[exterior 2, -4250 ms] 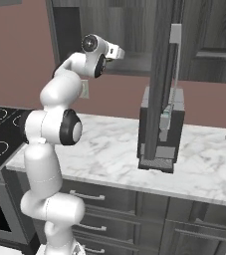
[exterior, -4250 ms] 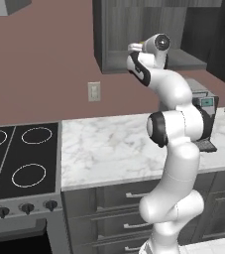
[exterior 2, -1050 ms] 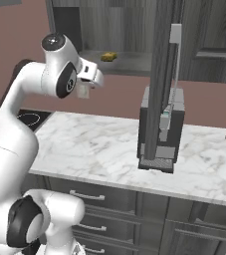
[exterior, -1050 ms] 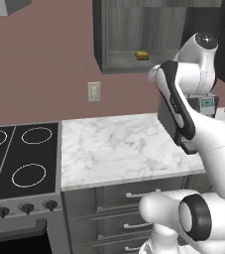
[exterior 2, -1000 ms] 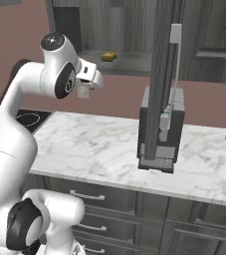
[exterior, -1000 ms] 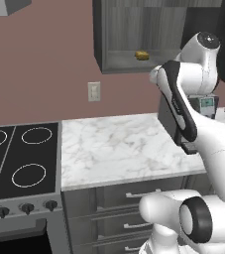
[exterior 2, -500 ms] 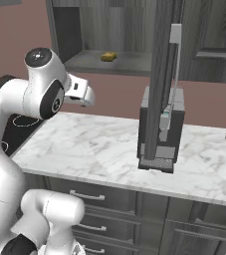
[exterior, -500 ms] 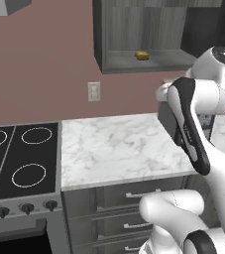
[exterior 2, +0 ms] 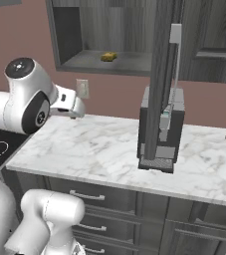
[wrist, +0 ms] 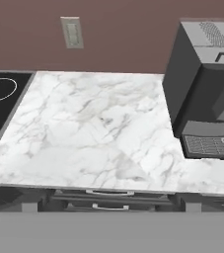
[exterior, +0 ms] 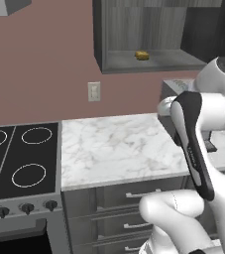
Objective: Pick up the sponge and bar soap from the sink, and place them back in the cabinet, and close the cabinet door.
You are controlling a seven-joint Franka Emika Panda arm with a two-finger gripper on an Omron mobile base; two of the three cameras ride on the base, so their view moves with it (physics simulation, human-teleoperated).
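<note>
Sponge (exterior: 142, 55) rests on the shelf inside the open cabinet (exterior: 148, 62); likely soft and light, best pinched across its sides. Gripper jaws spread wide, holding nothing.

sponge (exterior: 142, 55) alone on cabinet (exterior: 148, 62) shelf; coffee machine (exterior 2: 160, 130) on marble counter (exterior 2: 99, 149).

Glossy white arm (exterior: 203, 149), rounded smooth shells. Dark grey, almost black bands and round caps at joints (exterior 2: 37, 115). Long black stripe along one link (exterior: 191, 136). Bulbous white lower segment (exterior 2: 50, 211). No cables, no screws seen; small marking on top joint cap.
</note>
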